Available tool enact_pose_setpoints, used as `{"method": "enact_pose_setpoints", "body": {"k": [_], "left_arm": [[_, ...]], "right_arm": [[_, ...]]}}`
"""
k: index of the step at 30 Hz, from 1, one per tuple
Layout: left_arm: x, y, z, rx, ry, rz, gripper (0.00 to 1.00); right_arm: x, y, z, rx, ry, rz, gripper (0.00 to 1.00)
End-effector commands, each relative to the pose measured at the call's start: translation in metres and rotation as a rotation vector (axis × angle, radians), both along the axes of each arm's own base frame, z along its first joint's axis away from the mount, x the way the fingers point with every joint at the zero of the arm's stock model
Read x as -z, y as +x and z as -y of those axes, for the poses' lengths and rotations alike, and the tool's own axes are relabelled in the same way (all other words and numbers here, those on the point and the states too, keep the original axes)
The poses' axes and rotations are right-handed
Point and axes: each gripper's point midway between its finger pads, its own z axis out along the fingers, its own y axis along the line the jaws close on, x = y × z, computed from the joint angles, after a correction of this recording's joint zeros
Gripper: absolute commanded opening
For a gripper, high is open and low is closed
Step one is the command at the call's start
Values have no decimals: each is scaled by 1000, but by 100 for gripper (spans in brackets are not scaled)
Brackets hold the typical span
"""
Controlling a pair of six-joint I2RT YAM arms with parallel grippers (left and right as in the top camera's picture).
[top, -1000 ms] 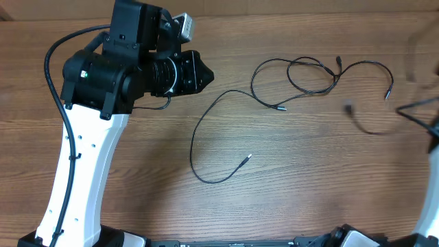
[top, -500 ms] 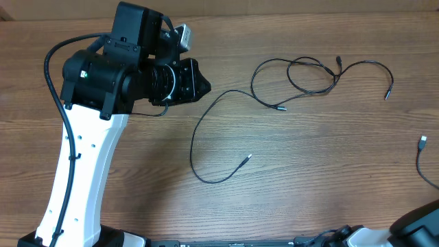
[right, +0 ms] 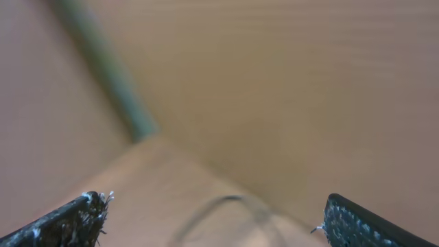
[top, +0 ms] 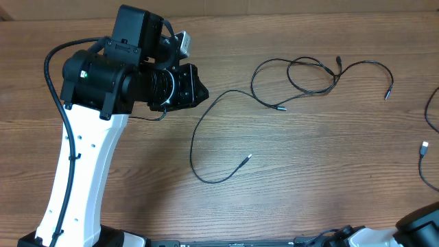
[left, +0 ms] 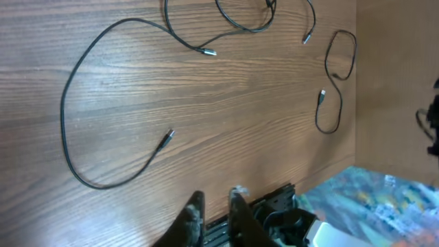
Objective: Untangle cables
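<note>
Several thin black cables lie on the wooden table. A long single cable (top: pixel 194 140) curves through the middle, its plug tip lying free. Two looped cables (top: pixel 302 72) cross each other at the far right. Another cable (top: pixel 423 156) with a pale plug lies at the right edge. My left gripper (top: pixel 204 88) hovers left of the long cable (left: pixel 65 116), its fingers a narrow gap apart with nothing between them. The right gripper (right: pixel 214 204) stands wide open in its own blurred view, a faint cable loop (right: pixel 226 202) beyond the fingers, not gripped.
The left arm's white column (top: pixel 82 171) and black wrist fill the table's left side. A thin dark cord (top: pixel 147 118) runs under that wrist. Part of the right arm (top: pixel 418 226) shows at the bottom right corner. Arm bases line the near edge.
The right arm has pulled back from the right edge to the bottom right corner and its jaws have opened wide; a cable now lies loose at that edge. The left gripper shifted slightly.
</note>
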Motion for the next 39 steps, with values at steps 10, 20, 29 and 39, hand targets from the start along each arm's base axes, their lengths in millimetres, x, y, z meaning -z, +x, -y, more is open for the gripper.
{"method": "enact_pose_setpoints", "body": {"k": [10,20,29,39], "left_arm": [[-8,23,-28,-7,179,205,29],[-1,13,-31,29,209,170,24],[4,4,-33,50,226,140,24],[-3,2,-20,87,148,146,25]], "right_arm": [[20,108,-203,-519,206,-126,100],[83,129,-317,-604,300,-387,100],[184,144,-347,-577,509,-548,100],[258,158,-385,-581,605,-618,4]]}}
